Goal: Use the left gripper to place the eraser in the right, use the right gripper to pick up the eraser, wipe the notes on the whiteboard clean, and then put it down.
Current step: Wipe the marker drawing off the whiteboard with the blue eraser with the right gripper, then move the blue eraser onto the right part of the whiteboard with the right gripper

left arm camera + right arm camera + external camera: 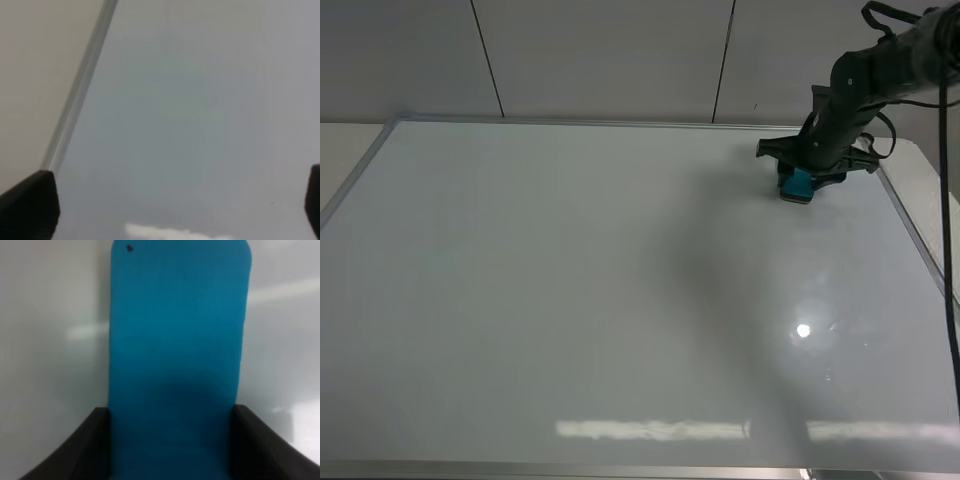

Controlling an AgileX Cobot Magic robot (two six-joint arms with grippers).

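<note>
The whiteboard (570,300) fills the exterior high view, glossy white with a thin silver frame. No notes show on it in any view. My right gripper (802,172) is at the board's far right corner, shut on the teal-blue eraser (797,186), which sits at or just above the board surface. In the right wrist view the eraser (177,340) sits between the two black fingers (90,450) over the white board. My left gripper (172,205) is out of the exterior high view. Its fingertips (30,205) stand wide apart, empty, over the board near the silver frame (80,85).
A beige tabletop (345,150) shows beyond the board's left edge, and also in the left wrist view (35,75). A grey panelled wall (600,55) runs behind. A loose black cable (948,250) hangs down at the right edge. Lamp glare (803,330) shows on the board.
</note>
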